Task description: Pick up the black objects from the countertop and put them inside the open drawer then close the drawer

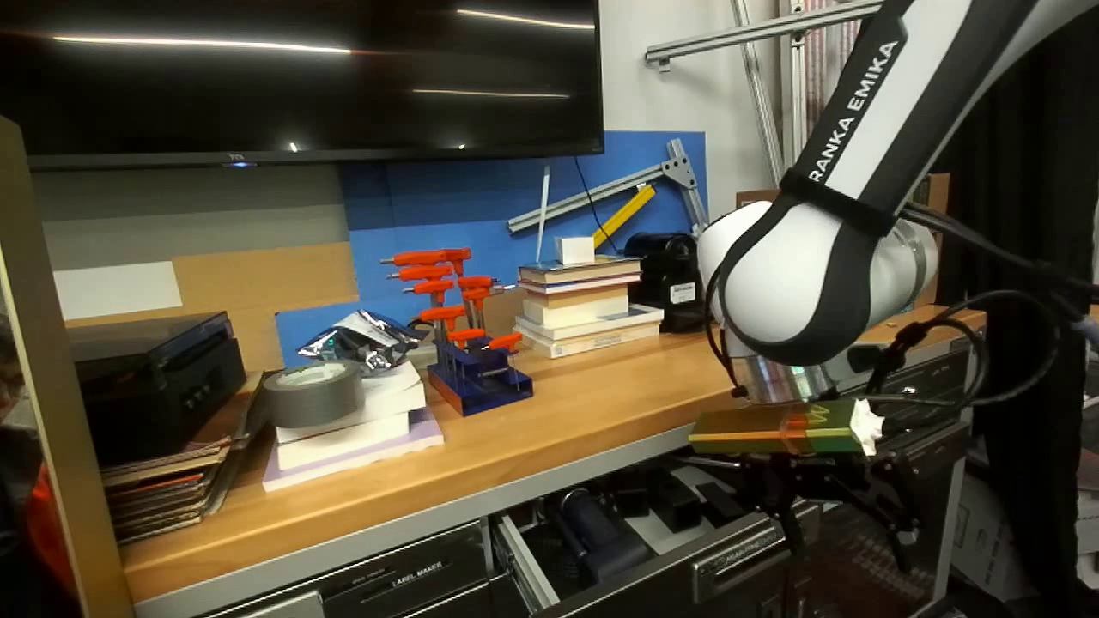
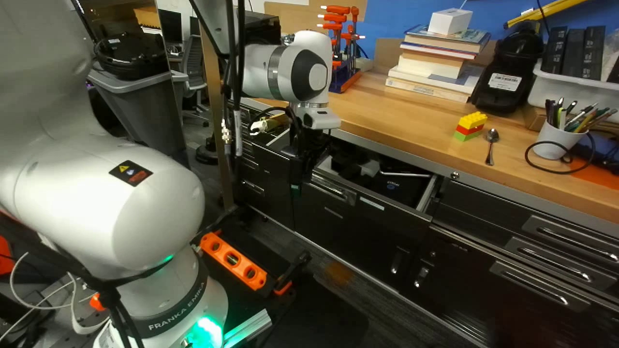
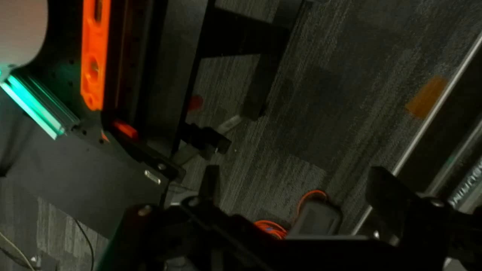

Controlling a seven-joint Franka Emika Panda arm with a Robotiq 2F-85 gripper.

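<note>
Wrist view: gripper point(image 3: 295, 169), jaws apart, floor point(image 3: 331, 120) between

Black objects point(image 1: 676, 499): inside the open drawer point(image 1: 665, 577), near the gripper, outside its grasp. Spoon point(image 2: 492, 137): on countertop point(image 2: 411, 125), shown in an exterior view only.

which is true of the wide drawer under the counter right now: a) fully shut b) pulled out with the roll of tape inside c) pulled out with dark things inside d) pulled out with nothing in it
c, since in both exterior views the drawer stands out from under the countertop and dark things show inside it.
</note>
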